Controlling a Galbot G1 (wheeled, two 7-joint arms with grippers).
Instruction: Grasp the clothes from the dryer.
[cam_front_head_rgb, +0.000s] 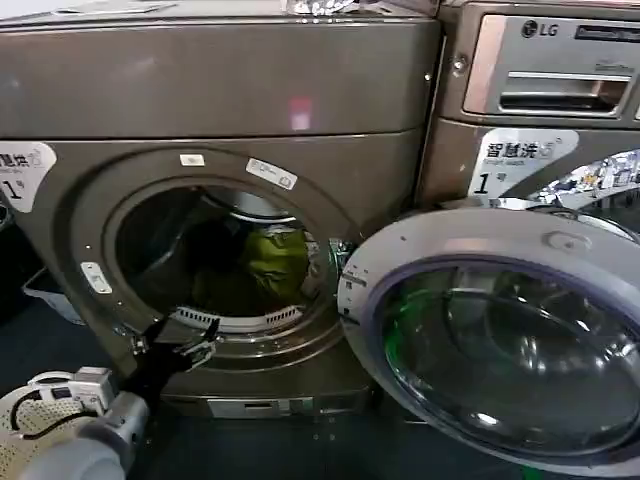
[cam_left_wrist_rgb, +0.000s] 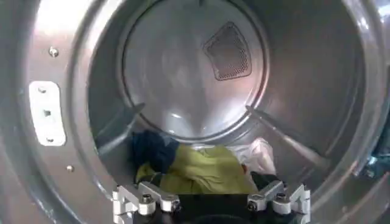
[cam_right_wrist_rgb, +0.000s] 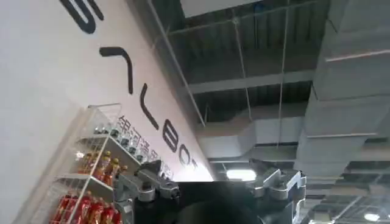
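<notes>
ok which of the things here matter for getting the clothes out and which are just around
Job:
- clothes, heaped in the drum
- dryer, door swung open
- left claw, open at the porthole's lower rim

Just around:
- LG machine beside it
- right claw, pointing up at the ceiling
- drinks shelf

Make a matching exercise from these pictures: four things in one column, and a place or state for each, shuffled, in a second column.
Things:
1. lime-green garment
2. dryer door
3. left claw
4. mesh vent

Places or states:
A. swung open to the right
B. on the drum's back wall
C. lying at the bottom of the drum
D. at the lower rim of the round opening

Pairs: 1-C, 2-A, 3-D, 4-B
</notes>
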